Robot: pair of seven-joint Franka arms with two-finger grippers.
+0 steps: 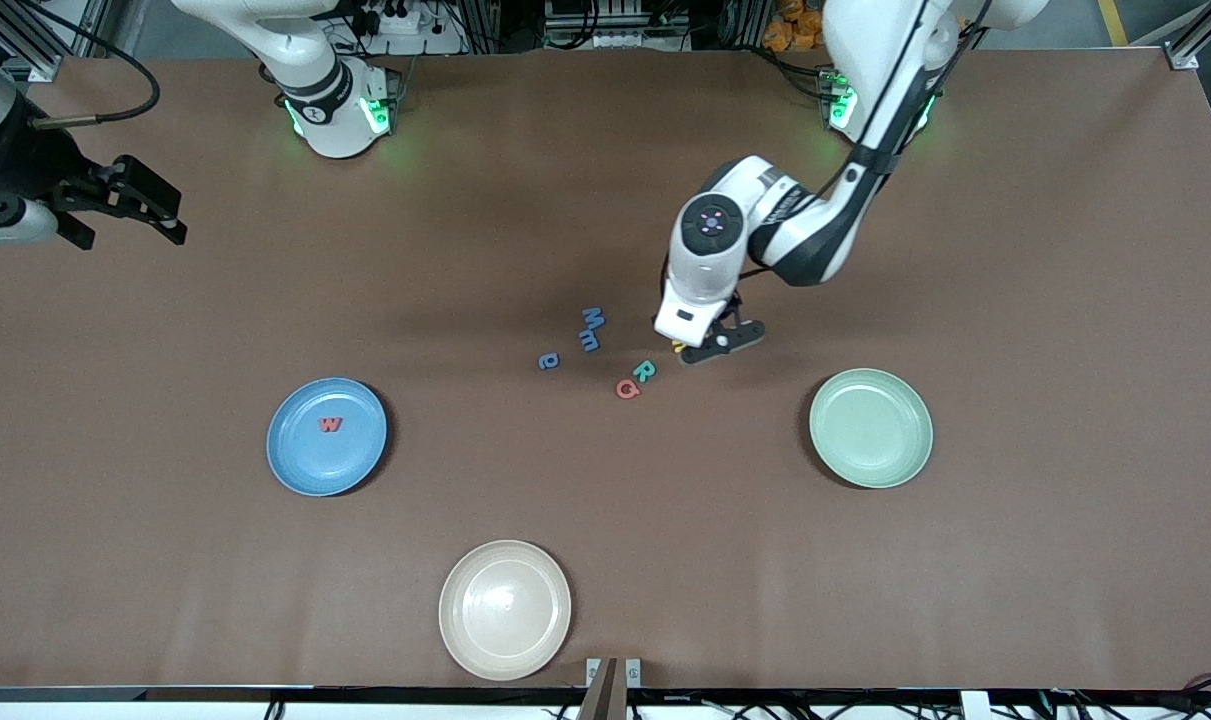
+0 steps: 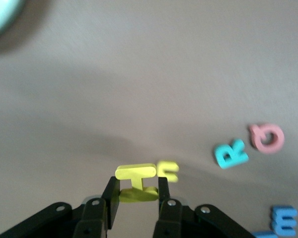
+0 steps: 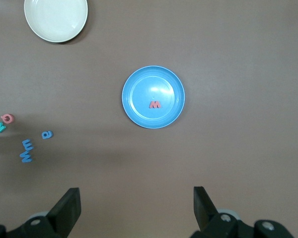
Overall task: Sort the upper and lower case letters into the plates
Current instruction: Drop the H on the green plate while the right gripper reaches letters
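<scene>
We see the left gripper [image 2: 135,196] pinching a yellow letter I [image 2: 135,182] just above the brown table [image 1: 1015,250], beside a yellow F [image 2: 168,171]. Nearby lie R [image 1: 643,371] and Q [image 1: 627,389]. The pale green plate [image 1: 871,428] sits well apart; the blue plate [image 1: 326,436] holds a red w [image 1: 331,424]. The right gripper [image 3: 136,210] waits, spread wide.

**Letters clustered between two plates**

The blue plate [image 1: 326,437] lies flat toward the right arm's end of the worktop, with a red letter w [image 1: 331,424] in it. The pale green plate [image 1: 870,428] lies flat toward the left arm's end. Between the blue plate and the green one lie loose letters: blue M [image 1: 592,319], blue m [image 1: 589,341], blue a [image 1: 549,361], teal R [image 1: 643,371], pink Q [image 1: 627,389]. A yellow letter [image 2: 135,182] stands on edge, pinched between the left gripper's [image 2: 135,198] fingers; another yellow letter [image 2: 168,171] lies just beside it.
</scene>
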